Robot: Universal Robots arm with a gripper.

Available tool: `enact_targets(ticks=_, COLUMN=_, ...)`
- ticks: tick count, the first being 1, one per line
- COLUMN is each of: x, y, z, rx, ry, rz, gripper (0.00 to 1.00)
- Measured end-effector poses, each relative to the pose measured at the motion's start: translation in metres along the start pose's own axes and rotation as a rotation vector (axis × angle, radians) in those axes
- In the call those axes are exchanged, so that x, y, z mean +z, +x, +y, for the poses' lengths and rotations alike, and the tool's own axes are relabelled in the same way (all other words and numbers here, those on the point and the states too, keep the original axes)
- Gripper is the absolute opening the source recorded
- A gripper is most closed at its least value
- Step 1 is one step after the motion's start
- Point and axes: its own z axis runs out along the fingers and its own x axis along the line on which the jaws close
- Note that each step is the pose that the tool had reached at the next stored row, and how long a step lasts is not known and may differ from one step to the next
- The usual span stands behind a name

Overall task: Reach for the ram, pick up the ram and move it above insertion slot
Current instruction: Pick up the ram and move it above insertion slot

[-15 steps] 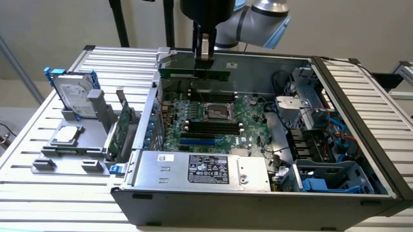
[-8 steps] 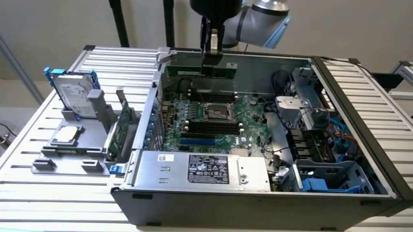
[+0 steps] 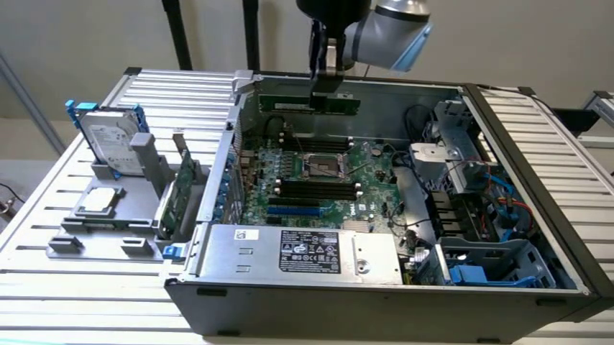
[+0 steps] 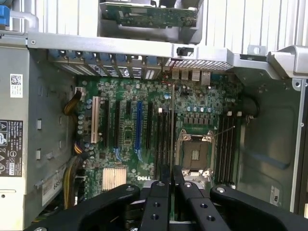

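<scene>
Steel front: the near wall of the open computer case [image 3: 384,305] ends just above the exterior view's lower edge.
PSU: silver power supply [image 3: 302,253] with a label sits at the near side of the case; whatever lies under it is hidden.
Case contents: green motherboard [image 3: 317,172] with an open CPU socket [image 3: 324,165] between two banks of black memory slots [image 3: 317,190]; cable bundles and blue drive bays [image 3: 489,266] toward the exterior view's right.
Surface: ribbed metal table [image 3: 86,295]; a grey fixture [image 3: 106,215] on the exterior view's left holds a silver hard drive [image 3: 111,140] and an upright green expansion card [image 3: 182,194].
Gripper: black gripper [image 3: 324,83] hangs above the far side of the case, fingers [image 4: 159,202] closed on the ram.
Ram: long green ram [image 3: 309,103] held level in the air above the motherboard, near the case's back wall; seen edge-on as a thin line [image 4: 172,125] in the wrist view, over the slots beside the socket.
Room: pale wall and dark posts behind; arm's upper part cut off.
</scene>
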Motion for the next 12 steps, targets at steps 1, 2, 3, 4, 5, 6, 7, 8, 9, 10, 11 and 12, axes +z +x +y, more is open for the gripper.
enact_targets(ticks=1, x=0.0002, y=-0.0011, z=-0.0017, rx=0.0, ry=-0.0001, rz=0.0029, gripper=0.13)
enact_targets(ticks=2, x=0.0004, y=-0.0019, z=-0.0032, rx=0.0, ry=-0.0001, rz=0.0053, gripper=0.13)
enact_targets(ticks=3, x=0.0006, y=-0.0026, z=-0.0048, rx=0.0, ry=-0.0002, rz=0.0074, gripper=0.13)
enact_targets(ticks=4, x=0.0006, y=-0.003, z=-0.006, rx=0.001, ry=-0.0003, rz=0.0088, gripper=0.13)
enact_targets(ticks=5, x=0.0007, y=-0.0033, z=-0.0067, rx=0.001, ry=-0.0002, rz=0.0091, gripper=0.13)
enact_targets(ticks=6, x=0.0007, y=-0.0033, z=-0.0069, rx=0.001, ry=-0.0003, rz=0.0095, gripper=0.13)
enact_targets(ticks=7, x=0.0007, y=-0.0033, z=-0.0069, rx=0.001, ry=-0.0002, rz=0.0095, gripper=0.13)
enact_targets(ticks=8, x=0.0007, y=-0.0033, z=-0.0069, rx=0.001, ry=-0.0002, rz=0.0095, gripper=0.13)
enact_targets(ticks=9, x=0.0007, y=-0.0033, z=-0.007, rx=0.001, ry=-0.0002, rz=0.0095, gripper=0.13)
enact_targets(ticks=10, x=0.0007, y=-0.0033, z=-0.007, rx=0.001, ry=-0.0002, rz=0.0095, gripper=0.13)
enact_targets(ticks=11, x=0.0007, y=-0.0033, z=-0.007, rx=0.001, ry=-0.0002, rz=0.0095, gripper=0.13)
enact_targets(ticks=12, x=0.0007, y=-0.0033, z=-0.007, rx=0.001, ry=-0.0002, rz=0.0095, gripper=0.13)
